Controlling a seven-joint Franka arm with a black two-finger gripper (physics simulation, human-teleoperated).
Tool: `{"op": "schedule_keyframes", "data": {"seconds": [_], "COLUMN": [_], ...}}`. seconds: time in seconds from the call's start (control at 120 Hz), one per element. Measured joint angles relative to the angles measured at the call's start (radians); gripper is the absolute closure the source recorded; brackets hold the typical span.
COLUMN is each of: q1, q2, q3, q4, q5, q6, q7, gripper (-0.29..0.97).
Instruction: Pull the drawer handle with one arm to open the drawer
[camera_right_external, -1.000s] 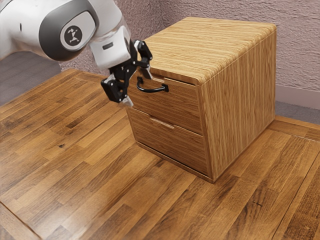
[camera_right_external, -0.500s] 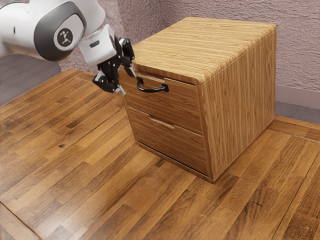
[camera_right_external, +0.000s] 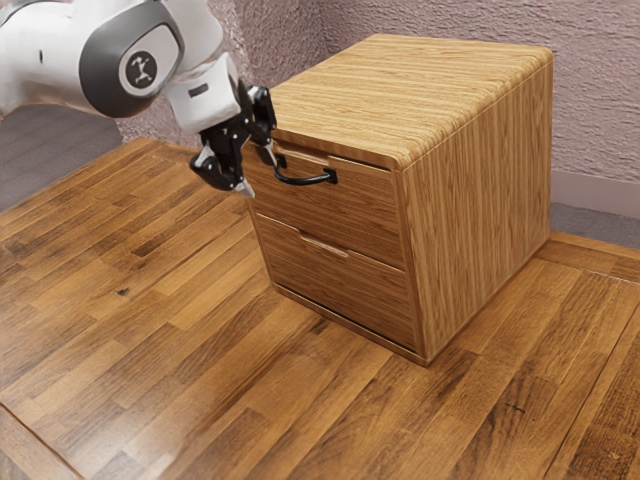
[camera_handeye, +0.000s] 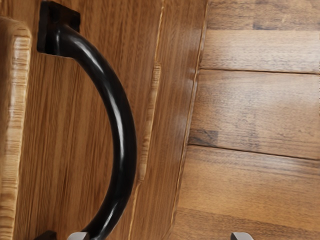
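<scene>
Room: a rough pinkish-grey plaster wall (camera_right_external: 600, 70) stands behind. There is grey floor (camera_right_external: 60, 150) at the exterior view's left and a pale skirting strip (camera_right_external: 595, 195) at its right. The brown plank-wood desk (camera_right_external: 150, 330) carries everything, and its edge shows at the bottom left corner.

The light-wood two-drawer cabinet (camera_right_external: 470, 200) stands on the desk. Its back and far side are hidden from you.

The white-and-grey robot arm (camera_right_external: 100, 55) reaches in from the exterior view's upper left and is cut off by the frame.

The top drawer (camera_right_external: 345, 215) has its front about level with the lower drawer (camera_right_external: 340, 285). You can't tell whether it is ajar at all.

The black two-finger end effector (camera_right_external: 258, 170) is at the cabinet's front corner on the exterior view's left, at top-drawer height. Its fingers are spread apart and clamp nothing.

The curved black metal drawer handle (camera_right_external: 305, 179) is on the top drawer's front. In the exterior view a finger partly covers the end nearer the arm. The wrist view gives you what that misses:
- the handle's bow close up, with one mount
- two grey fingertips (camera_handeye: 78, 235) cut off at the edge, well apart
- the handle just beside one of them, though contact is not readable
</scene>
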Motion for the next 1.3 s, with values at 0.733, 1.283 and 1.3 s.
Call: {"op": "schedule_keyframes", "data": {"seconds": [0.733, 1.283, 1.3], "q1": [-0.02, 0.019, 0.016], "q2": [-0.027, -0.123, -0.123], "q3": [-0.049, 0.007, 0.002], "q4": [-0.076, -0.165, -0.164], "q5": [0.0, 0.001, 0.001], "q6": [0.026, 0.052, 0.053], "q7": [0.017, 0.019, 0.019], "gripper": [0.32, 0.38, 0.38]}}
